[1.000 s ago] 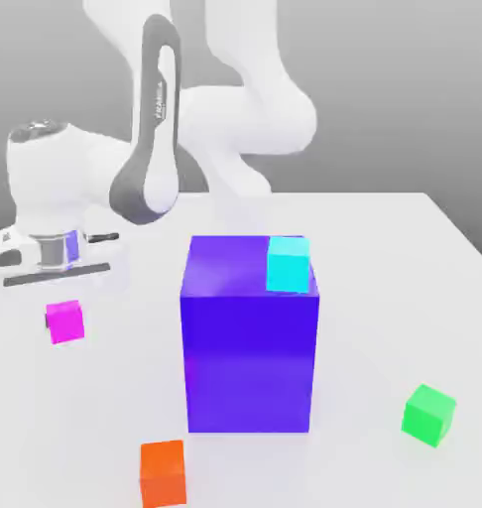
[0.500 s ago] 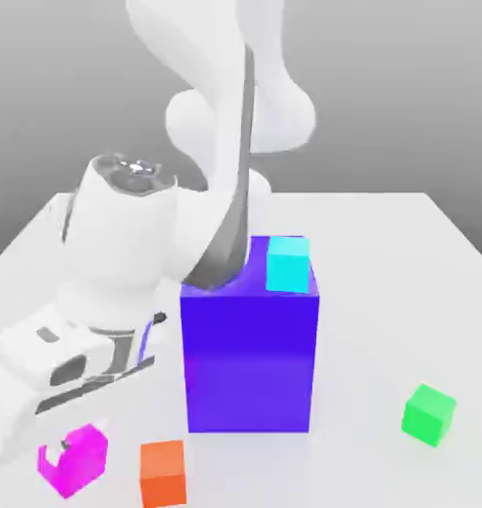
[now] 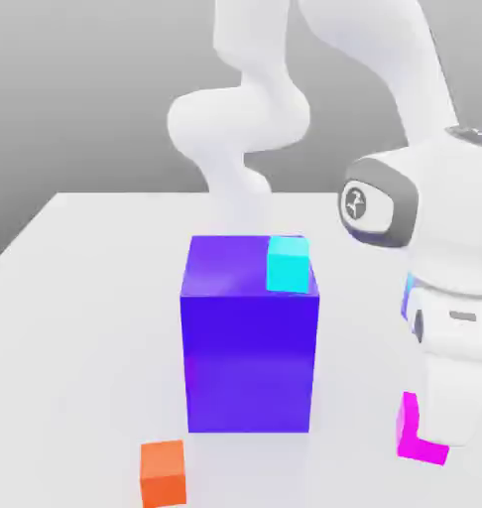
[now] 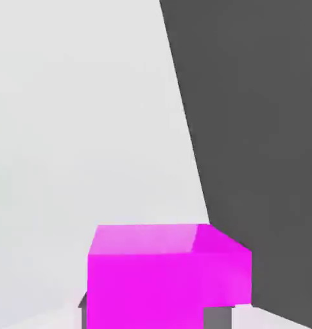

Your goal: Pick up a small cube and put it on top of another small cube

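Gripping the magenta cube [image 3: 420, 433] tight, the hand [image 3: 445, 422] hangs low off the big purple-blue block's [image 3: 250, 337] exterior-view right; the green target cube lies somewhere unseen.

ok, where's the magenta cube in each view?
Exterior view: magenta cube low at the exterior view's right, partly behind the white hand, right of the big purple-blue block.
Hand view: magenta cube close up, at the bottom centre near the camera.
Shared landmark: the white table.
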{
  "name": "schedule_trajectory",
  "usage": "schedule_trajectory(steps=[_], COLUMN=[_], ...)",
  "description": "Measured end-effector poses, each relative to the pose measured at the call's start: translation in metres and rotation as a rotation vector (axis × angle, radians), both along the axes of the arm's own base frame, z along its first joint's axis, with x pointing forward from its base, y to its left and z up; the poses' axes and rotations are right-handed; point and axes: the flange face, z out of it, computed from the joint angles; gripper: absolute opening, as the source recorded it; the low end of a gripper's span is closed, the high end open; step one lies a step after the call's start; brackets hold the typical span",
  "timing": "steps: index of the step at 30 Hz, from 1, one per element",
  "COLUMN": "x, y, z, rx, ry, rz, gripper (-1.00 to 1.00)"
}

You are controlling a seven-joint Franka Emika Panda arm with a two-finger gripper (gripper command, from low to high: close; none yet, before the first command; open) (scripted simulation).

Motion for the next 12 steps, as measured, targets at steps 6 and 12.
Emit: schedule_trajectory(steps=[6,12], x=[-0.059,-0.061], y=[0.010,0.008], z=[-0.019,-0.062], rx=[0.027,0.028], ry=[0.088,0.092], rz=[0.022,0.020], gripper=[-1.00,1.00])
